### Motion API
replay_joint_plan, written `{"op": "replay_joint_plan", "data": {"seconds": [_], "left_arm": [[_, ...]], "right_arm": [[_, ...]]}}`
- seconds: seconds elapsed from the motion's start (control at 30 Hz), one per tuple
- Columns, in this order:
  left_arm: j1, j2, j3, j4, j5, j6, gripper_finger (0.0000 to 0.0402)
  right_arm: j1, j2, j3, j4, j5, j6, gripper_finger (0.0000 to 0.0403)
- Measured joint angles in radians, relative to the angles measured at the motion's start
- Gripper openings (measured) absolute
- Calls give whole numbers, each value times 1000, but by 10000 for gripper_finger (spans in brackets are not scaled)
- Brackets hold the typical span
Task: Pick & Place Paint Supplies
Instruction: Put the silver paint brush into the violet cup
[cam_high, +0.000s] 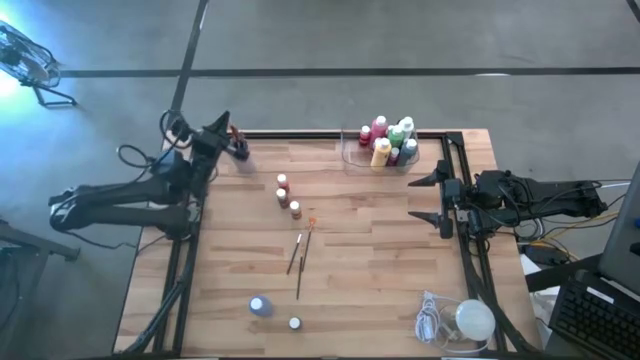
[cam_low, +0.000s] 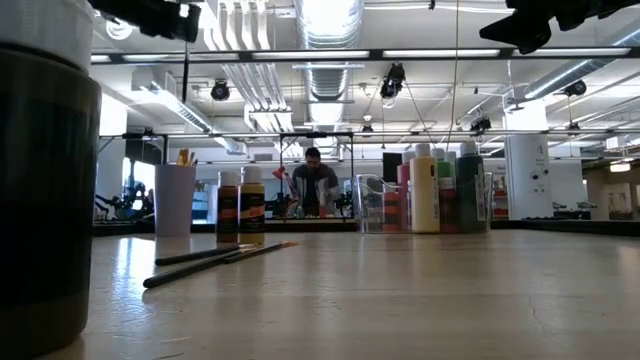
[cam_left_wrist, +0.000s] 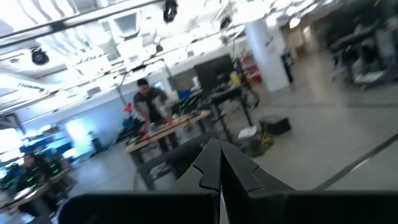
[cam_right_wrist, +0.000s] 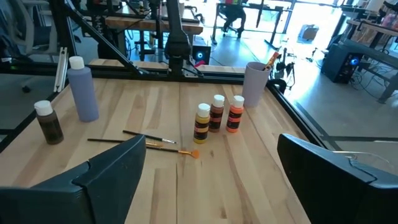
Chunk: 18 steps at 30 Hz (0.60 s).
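Observation:
Three small bottles (cam_high: 287, 197) stand in a row mid-table, also seen in the right wrist view (cam_right_wrist: 216, 116). Thin paintbrushes (cam_high: 298, 255) lie flat just nearer than them. A purple bottle (cam_high: 260, 306) and a small brown bottle (cam_high: 295, 323) stand near the front edge. Several more bottles (cam_high: 388, 143) stand in a clear tray (cam_high: 352, 155) at the far right. My left gripper (cam_high: 238, 148) is shut and raised over the far left corner, holding nothing. My right gripper (cam_high: 427, 200) hangs open at the right edge, facing the bottles, with nothing between its fingers (cam_right_wrist: 118, 165).
A pale cup (cam_right_wrist: 255, 84) holding a brush stands at the far left corner by my left gripper. A white round lump with a coiled cord (cam_high: 468, 320) lies at the near right corner. Black frame rails (cam_high: 465, 230) run along the table's sides.

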Motion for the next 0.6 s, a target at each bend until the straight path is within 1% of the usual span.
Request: {"op": "replay_joint_plan", "data": {"seconds": [0.13,0.43,0.6], "left_arm": [[80,-7,-42,-26,37,-49,0],[298,0,-141,-26,223,-227,0],[367,4,-185,-26,291,-310,0]], "right_arm": [[0,0,0,0,0,0,350],[0,1,0,0,0,0,322],[0,1,0,0,0,0,307]]}}
